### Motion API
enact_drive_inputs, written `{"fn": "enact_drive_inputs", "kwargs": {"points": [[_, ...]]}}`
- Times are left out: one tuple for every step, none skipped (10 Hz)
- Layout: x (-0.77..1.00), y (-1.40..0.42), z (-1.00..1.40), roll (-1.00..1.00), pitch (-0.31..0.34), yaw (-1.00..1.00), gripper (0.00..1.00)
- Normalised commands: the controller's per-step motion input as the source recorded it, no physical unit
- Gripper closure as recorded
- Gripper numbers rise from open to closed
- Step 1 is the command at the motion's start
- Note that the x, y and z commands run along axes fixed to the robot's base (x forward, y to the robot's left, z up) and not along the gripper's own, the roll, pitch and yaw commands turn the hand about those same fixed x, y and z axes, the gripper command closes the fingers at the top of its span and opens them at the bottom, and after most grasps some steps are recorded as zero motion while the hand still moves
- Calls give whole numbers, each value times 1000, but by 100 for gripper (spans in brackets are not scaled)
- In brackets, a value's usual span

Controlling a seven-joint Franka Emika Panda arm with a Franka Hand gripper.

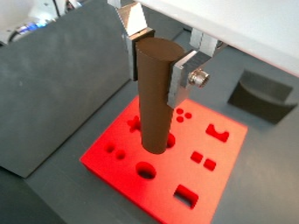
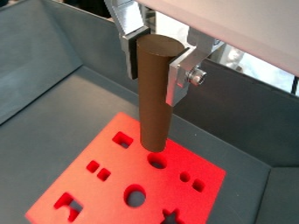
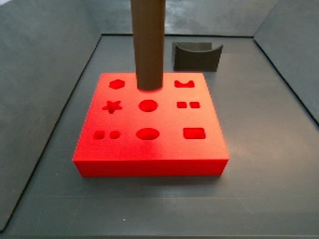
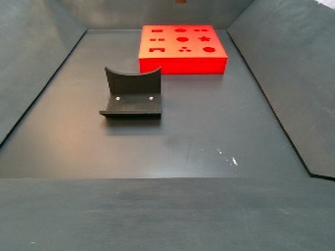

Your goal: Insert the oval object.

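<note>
tool (image 1: 162, 59) over red block (image 3: 149, 140), dark grey curved block (image 3: 196, 56) near behind, bare floor (image 4: 170, 147) elsewhere

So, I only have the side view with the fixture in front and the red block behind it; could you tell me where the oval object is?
Observer: The gripper is shut on the oval object, holding it upright over the red block.
Operator: Thank you; where is its lower end?
Observer: In a side view it hangs above the block's top; it has not entered a hole.
</note>
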Motion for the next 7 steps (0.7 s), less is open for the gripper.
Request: {"fn": "enact_drive_inputs", "kwargs": {"points": [[129,-103,-274,-83,0,-243,100],[-17,0,-37,0,0,0,100],[29,-34,-131,0,0,0,100],[23,0,-297,29,-39,0,100],[-31,0,-154,123,-123,0,100],[-91,0,0,159,-106,0,100],[-31,-103,-80,201,-77,0,100]]}}
